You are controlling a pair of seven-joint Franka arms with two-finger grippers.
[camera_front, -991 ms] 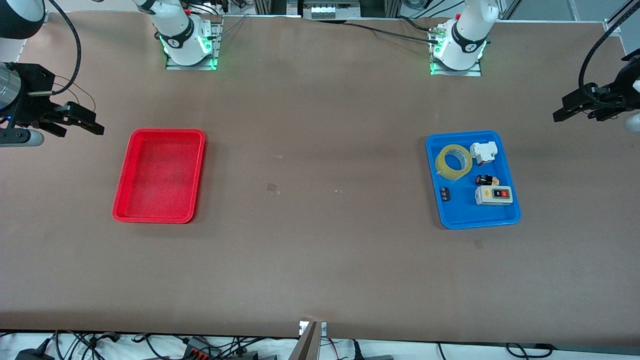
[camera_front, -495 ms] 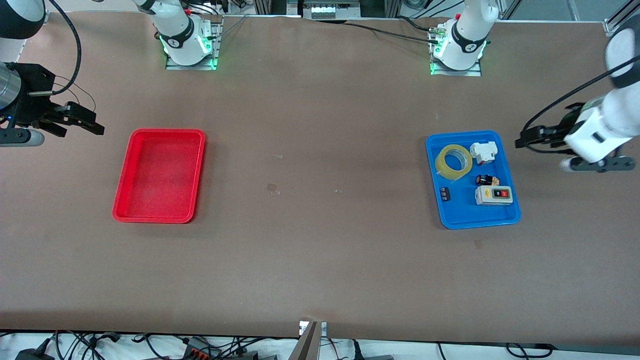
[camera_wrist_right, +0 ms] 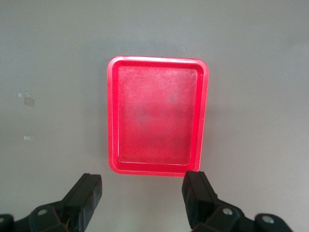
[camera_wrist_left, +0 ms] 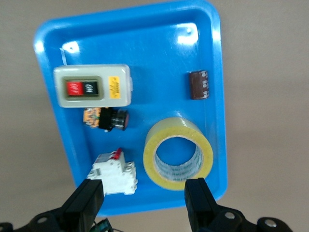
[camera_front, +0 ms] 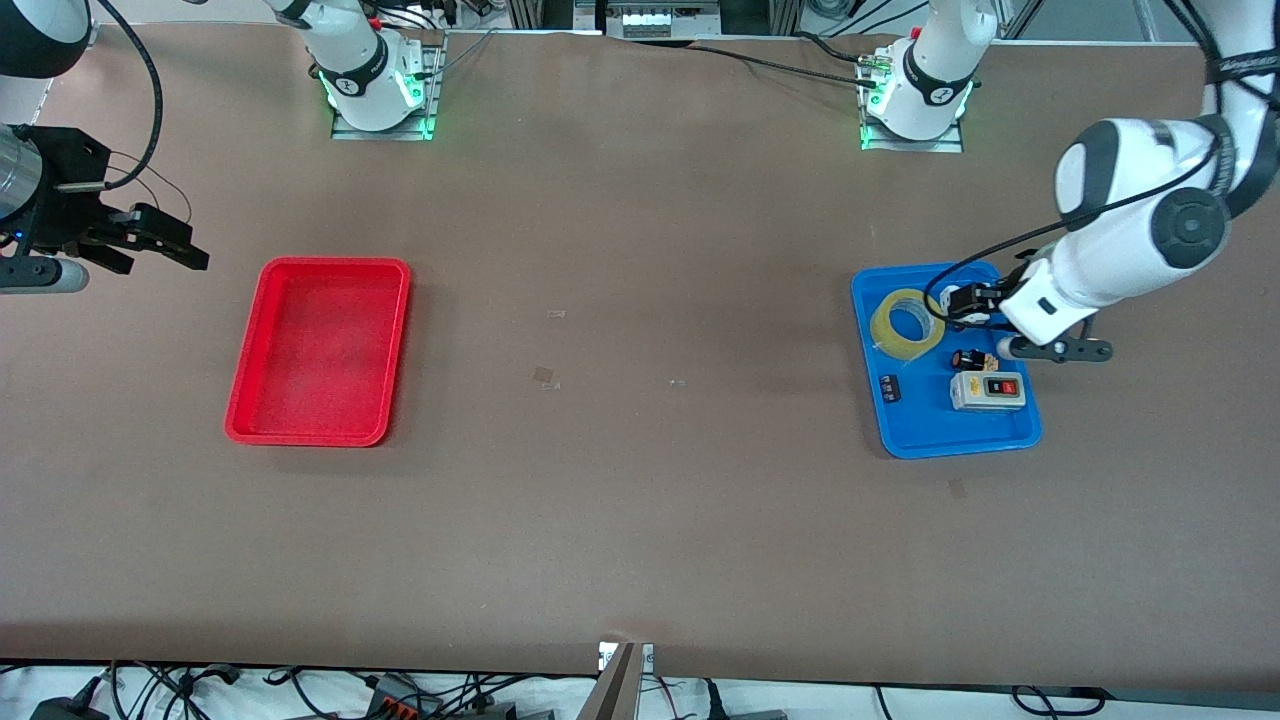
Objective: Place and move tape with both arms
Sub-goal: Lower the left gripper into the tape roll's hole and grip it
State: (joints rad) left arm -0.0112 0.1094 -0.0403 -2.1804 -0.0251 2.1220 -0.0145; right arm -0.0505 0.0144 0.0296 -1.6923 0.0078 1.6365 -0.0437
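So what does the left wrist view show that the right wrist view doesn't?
Only the left wrist view: the blue tray holding the tape, a grey switch box, a white breaker, a small black-and-orange part and a dark brown cylinder. The left end effector hangs open above that tray.

Only the right wrist view: the red tray, with nothing visible in it, and bits of clear tape on the table. The right end effector is open.

Both: brown table and open black fingers.
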